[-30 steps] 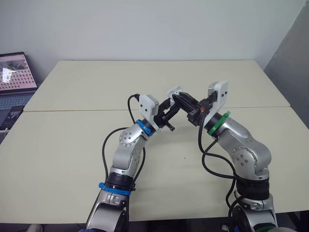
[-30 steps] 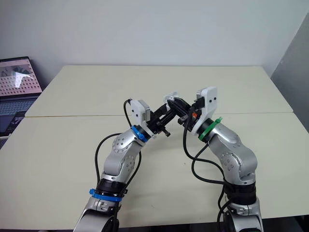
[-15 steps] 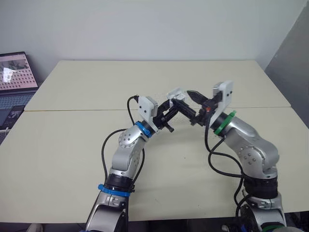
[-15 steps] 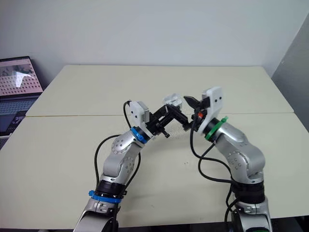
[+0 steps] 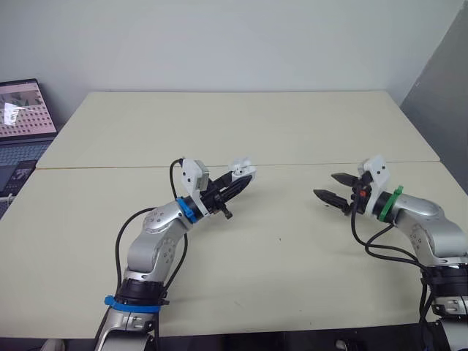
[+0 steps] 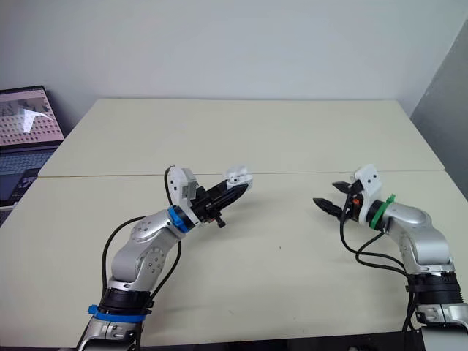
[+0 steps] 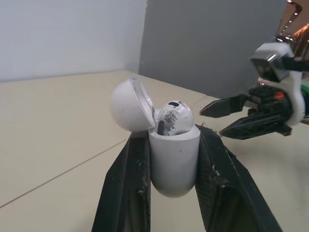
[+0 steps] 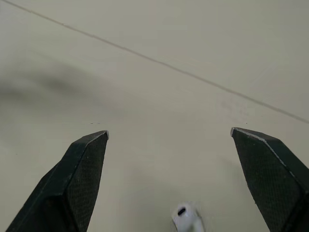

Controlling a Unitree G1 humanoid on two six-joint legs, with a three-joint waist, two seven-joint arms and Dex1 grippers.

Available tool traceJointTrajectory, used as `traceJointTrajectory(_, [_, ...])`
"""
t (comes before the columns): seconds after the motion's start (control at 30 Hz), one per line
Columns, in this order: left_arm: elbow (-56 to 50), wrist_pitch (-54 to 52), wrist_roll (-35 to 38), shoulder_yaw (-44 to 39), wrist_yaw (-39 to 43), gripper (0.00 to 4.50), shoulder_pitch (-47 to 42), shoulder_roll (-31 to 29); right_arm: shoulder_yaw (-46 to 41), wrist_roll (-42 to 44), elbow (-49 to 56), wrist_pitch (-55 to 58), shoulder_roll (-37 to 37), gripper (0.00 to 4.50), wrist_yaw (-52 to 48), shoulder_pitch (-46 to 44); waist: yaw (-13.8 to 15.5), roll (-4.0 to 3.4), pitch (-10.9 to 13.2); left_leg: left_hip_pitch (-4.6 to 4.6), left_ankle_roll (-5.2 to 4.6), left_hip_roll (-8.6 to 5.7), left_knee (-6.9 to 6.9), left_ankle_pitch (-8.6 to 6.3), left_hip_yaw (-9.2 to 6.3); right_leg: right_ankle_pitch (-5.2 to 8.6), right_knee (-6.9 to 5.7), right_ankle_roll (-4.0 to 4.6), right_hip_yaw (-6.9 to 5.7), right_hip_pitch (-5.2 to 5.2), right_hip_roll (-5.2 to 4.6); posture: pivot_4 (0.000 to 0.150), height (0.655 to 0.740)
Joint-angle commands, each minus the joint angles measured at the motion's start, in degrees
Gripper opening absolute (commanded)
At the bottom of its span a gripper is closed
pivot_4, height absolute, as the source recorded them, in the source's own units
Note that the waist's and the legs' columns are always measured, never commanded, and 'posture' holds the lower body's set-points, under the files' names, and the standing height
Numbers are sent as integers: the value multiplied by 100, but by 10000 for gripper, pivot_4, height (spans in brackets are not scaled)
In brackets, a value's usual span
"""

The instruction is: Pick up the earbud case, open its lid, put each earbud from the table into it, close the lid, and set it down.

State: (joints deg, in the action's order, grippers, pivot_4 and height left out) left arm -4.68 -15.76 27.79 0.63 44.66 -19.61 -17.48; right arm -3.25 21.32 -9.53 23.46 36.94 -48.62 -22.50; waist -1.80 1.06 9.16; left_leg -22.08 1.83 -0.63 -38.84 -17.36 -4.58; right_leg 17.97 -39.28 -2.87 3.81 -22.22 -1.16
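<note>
step in hand: loading the earbuds into the case.

1. the left gripper (image 6: pixel 235 187) pinched the earbud case (image 7: pixel 173 154) by its two sides, one finger on each side, and held it above the table (image 5: pixel 219 124), left of centre.
2. the case stood roughly upright between the fingers. its lid (image 7: pixel 126 106) was hinged back and open.
3. one earbud (image 7: pixel 175 116) sat in the mouth of the case, its rounded head standing above the rim. whether it was fully seated could not be told.
4. the right gripper (image 5: pixel 324 185) was well apart from the case, on the right of the table, with its fingers spread wide and nothing between them.
5. in the right wrist view a second earbud (image 8: pixel 187 217) lay on the table, in line with the gap between the spread fingers and nearer the wrist than their tips.
6. a laptop (image 5: pixel 22 110) stood off the table's far left edge, clear of the work.

judged progress: the case was lifted and opened and one earbud was in place; the second earbud, the lid and the set-down were not yet done.

next move, as judged:
- lower the right gripper over the second earbud and centre it between the fingers.
- press the fingers together lightly; the earbud is small, smooth and likely to slip or roll.
- carry it to the free socket while the left gripper keeps the case upright.
</note>
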Motion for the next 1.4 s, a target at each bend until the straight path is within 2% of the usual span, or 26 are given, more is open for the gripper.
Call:
traceJointTrajectory(0.03, [-437, -124, 155, -38, 44, 8010, 67, -74, 21, -233, -417, -567, -1, 42479, -214, -35, 1, -1, 0, 0, 0, 0, 0, 0, 0, 0, 0, 0, 1, 0, 0, 1500, 7400])
traceJointTrajectory(0.23, [-667, -295, 184, -64, -66, 8010, 135, -98, 206, -624, -1172, -1071, -1, 42479, -442, 11, 1, -1, 0, 1, 1, 1, 0, 1, 1, 0, 1, 0, 1, 1, 0, 1500, 7400])
traceJointTrajectory(0.3, [-710, -328, 186, -83, -89, 8010, 147, -105, 214, -653, -1194, -1166, 19, 38918, -510, 41, 2, -1, 0, 3, 1, 2, 0, 1, 2, 0, 2, 0, 2, 4, 0, 1500, 7400])
traceJointTrajectory(0.33, [-715, -336, 185, -91, -97, 8010, 148, -109, 204, -654, -1174, -1188, 19, 36494, -535, 57, 2, -1, 0, 3, 1, 2, 0, 1, 0, 0, 2, 0, 1, 5, 0, 1500, 7400])
traceJointTrajectory(0.63, [-588, -385, 190, -76, -52, 8010, 5, -140, 232, -805, -1026, -1469, 26, 4272, -614, 106, 3, -1, 0, 4, 2, 2, 0, 1, 1, 0, 2, 0, 1, 5, 0, 1500, 7400])
traceJointTrajectory(0.8, [-583, -439, 207, -73, -34, 8010, -23, -165, 148, -743, -689, -1697, 146, 4185, -852, 305, 7, -1, 0, 4, 2, 2, 0, 1, 1, 0, 2, 0, 2, 4, 0, 1500, 7400])
traceJointTrajectory(0.93, [-602, -475, 218, -89, 20, 8010, 16, -196, 250, -359, 253, -1935, 755, 4185, -2211, 993, 21, -8, 4, 1, 2, 1, 0, 1, 0, 0, 6, 0, 1, 5, -1, 1500, 7400])
traceJointTrajectory(1.03, [-574, -469, 214, -81, 58, 8010, 19, -200, 461, -454, 565, -2362, 1346, 4185, -3085, 1401, 28, -8, 5, 3, 1, 0, -1, 0, -3, 0, 17, 0, -2, 16, -2, 1500, 7400])
traceJointTrajectory(1.17, [-598, -494, 207, -22, 41, 8010, -10, -161, 834, -824, 455, -3157, 1805, 4185, -3736, 1474, 9, -7, 5, 19, 0, 1, -2, 0, -2, -2, 20, -4, -2, 29, -1, 1500, 7400])
traceJointTrajectory(1.4, [-709, -606, 229, -6, -39, 8010, -51, -138, 1280, -1317, -453, -4330, 1809, 4185, -4073, 863, 13, -7, 6, 24, 2, 6, -3, 1, -3, -2, 22, -3, -4, 35, 1, 1500, 7400])
